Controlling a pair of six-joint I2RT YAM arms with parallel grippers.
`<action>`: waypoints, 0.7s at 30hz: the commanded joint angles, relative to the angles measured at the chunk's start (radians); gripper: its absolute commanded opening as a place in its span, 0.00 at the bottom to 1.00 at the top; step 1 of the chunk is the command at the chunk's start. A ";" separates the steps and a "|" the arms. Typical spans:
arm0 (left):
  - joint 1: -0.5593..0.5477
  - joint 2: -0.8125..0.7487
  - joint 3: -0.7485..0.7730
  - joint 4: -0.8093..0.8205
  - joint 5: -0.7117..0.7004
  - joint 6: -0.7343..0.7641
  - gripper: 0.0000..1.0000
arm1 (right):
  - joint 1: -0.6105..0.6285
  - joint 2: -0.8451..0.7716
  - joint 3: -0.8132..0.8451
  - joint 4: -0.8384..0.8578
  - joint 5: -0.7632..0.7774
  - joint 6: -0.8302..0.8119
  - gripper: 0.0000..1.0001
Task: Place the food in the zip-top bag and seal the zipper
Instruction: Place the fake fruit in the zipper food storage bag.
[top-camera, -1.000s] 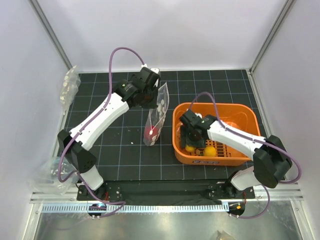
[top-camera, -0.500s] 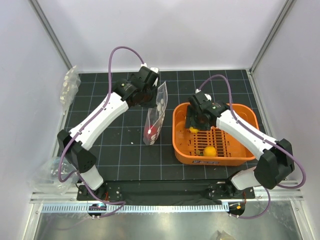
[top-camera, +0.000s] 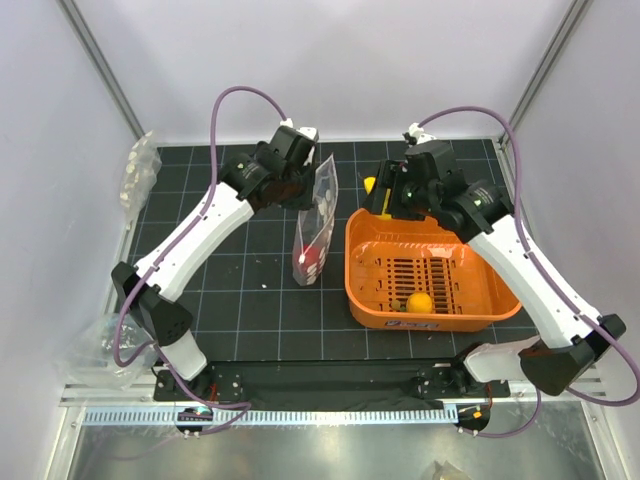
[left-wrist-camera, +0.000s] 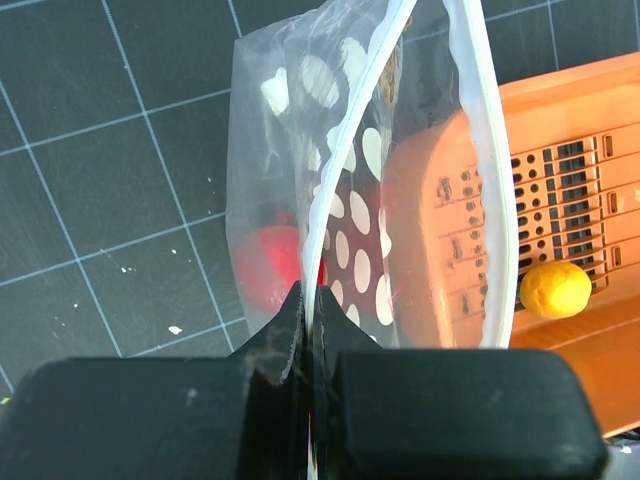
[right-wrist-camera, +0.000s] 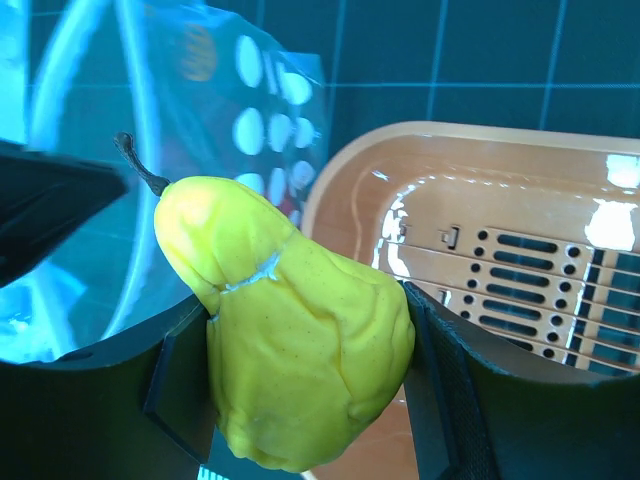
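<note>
The zip-top bag (top-camera: 316, 222) hangs upright beside the orange basket, its mouth up and gaping. My left gripper (top-camera: 300, 188) (left-wrist-camera: 310, 296) is shut on one side of the zipper (left-wrist-camera: 352, 118); the other zipper strip (left-wrist-camera: 482, 170) bows away from it. One red piece of food (top-camera: 311, 257) (left-wrist-camera: 262, 268) lies at the bag's bottom. My right gripper (top-camera: 381, 194) (right-wrist-camera: 305, 350) is shut on a yellow pear (top-camera: 370, 184) (right-wrist-camera: 290, 330), held above the basket's far-left corner, just right of the bag's mouth (right-wrist-camera: 150, 110). An orange round fruit (top-camera: 420, 302) (left-wrist-camera: 556, 289) lies in the basket.
The orange slotted basket (top-camera: 432, 322) (left-wrist-camera: 560, 120) (right-wrist-camera: 500, 190) stands right of the bag on the black grid mat. Bundles of clear plastic lie at the mat's far-left corner (top-camera: 139, 172) and near-left edge (top-camera: 98, 348). White walls close in the sides and back.
My right arm has risen out of the basket with the yellow pear and swung back, up to the bag's mouth. The left gripper has shifted the bag slightly.
</note>
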 joint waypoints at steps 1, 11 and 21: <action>0.004 -0.041 0.010 -0.001 0.020 -0.009 0.00 | -0.001 -0.032 0.035 -0.007 -0.046 -0.015 0.39; 0.000 -0.116 -0.158 0.080 0.068 -0.096 0.00 | 0.000 -0.122 -0.109 0.111 -0.065 0.096 0.38; -0.048 -0.133 -0.193 0.010 0.036 -0.062 0.00 | 0.022 -0.158 -0.212 0.230 -0.198 0.250 0.36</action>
